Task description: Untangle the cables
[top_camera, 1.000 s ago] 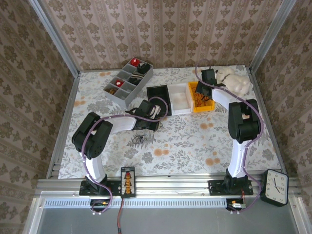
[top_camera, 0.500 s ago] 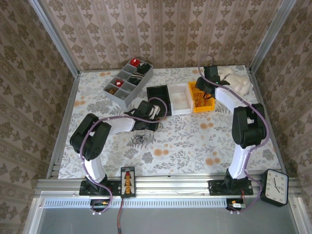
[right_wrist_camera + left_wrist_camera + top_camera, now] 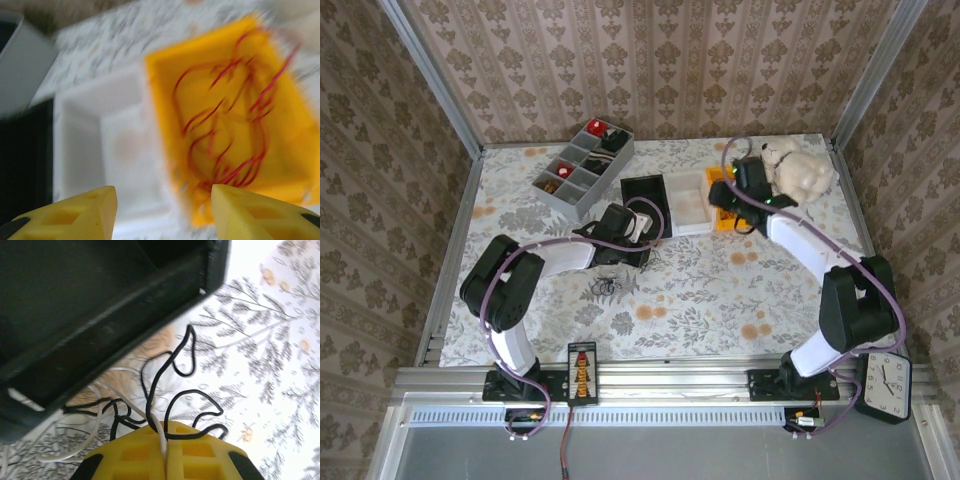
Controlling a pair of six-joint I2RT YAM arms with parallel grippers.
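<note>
Left wrist view: our left gripper (image 3: 165, 440) is clenched on the white cable (image 3: 125, 399), which goes in between its pads. The black cable (image 3: 159, 377) loops around the same place, but we cannot tell if it is pinched too. Both cables lie on the tabletop (image 3: 270, 365), just beside the black bin (image 3: 100, 305), and they cross each other. In the right wrist view, our right gripper (image 3: 162, 200) is released, with nothing between its pads. It hangs over the yellow bin (image 3: 160, 115), where the red cable (image 3: 225, 132) lies in loose loops.

We judge that these cables are very light, thin and soft. They will bend and slip easily, and a pull on one loop may drag the other cable with it. It seems better to take a free end or one single strand away from the crossings. We can read no brand, label or writing.
</note>
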